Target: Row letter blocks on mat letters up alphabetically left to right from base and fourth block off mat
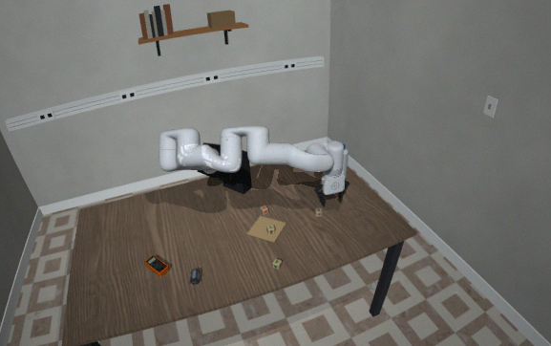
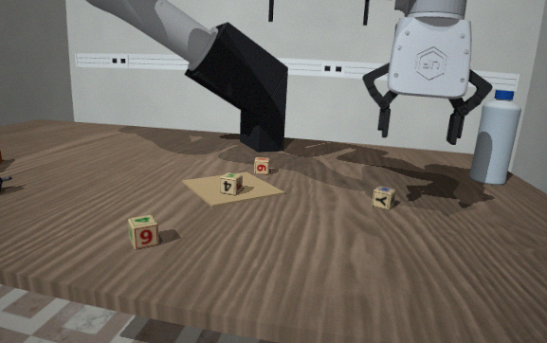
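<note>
My gripper [image 2: 419,129] [image 1: 331,197] is open and empty, hanging above the table at the right, behind and above a block with a black Y on its near side [image 2: 383,197] [image 1: 318,212]. A tan mat [image 2: 232,188] [image 1: 266,228] lies mid-table with one block on it, a black 4 on its near side [image 2: 230,183] [image 1: 271,228]. A block with a red mark on its side [image 2: 262,166] [image 1: 264,209] sits just behind the mat. Another block with a red 9 on its side and a green top [image 2: 143,231] [image 1: 277,263] stands near the front edge.
A white bottle with a blue cap [image 2: 494,138] stands at the back right, close to the gripper. The arm's black base [image 2: 248,90] is behind the mat. An orange meter [image 1: 157,266] and a small grey device [image 1: 195,275] lie at the left front.
</note>
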You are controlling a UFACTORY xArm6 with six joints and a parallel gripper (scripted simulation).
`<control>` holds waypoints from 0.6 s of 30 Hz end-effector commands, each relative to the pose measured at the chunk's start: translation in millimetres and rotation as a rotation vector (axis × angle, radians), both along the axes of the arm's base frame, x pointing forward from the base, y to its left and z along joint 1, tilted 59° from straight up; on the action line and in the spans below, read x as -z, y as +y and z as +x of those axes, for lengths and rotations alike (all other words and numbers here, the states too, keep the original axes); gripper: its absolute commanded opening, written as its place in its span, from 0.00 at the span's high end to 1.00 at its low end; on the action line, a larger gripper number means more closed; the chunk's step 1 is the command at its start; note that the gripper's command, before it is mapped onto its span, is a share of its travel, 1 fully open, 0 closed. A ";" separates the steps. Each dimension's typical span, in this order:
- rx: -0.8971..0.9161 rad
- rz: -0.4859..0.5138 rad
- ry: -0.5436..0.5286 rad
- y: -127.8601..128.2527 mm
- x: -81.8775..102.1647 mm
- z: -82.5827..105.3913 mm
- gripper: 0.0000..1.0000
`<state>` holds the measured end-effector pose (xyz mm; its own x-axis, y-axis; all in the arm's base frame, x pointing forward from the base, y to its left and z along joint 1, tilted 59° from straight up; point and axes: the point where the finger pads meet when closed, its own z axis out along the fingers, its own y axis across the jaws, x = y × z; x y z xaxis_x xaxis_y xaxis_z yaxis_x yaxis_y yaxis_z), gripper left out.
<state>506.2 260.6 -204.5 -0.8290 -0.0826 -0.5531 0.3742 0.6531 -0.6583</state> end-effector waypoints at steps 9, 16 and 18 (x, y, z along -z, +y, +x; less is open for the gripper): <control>-0.004 0.000 -0.007 -1.9 -5.2 -3.4 0.00; -0.006 -0.006 -0.016 -16.3 -17.0 -16.8 0.00; -0.008 -0.008 -0.020 -25.1 -23.5 -25.3 0.00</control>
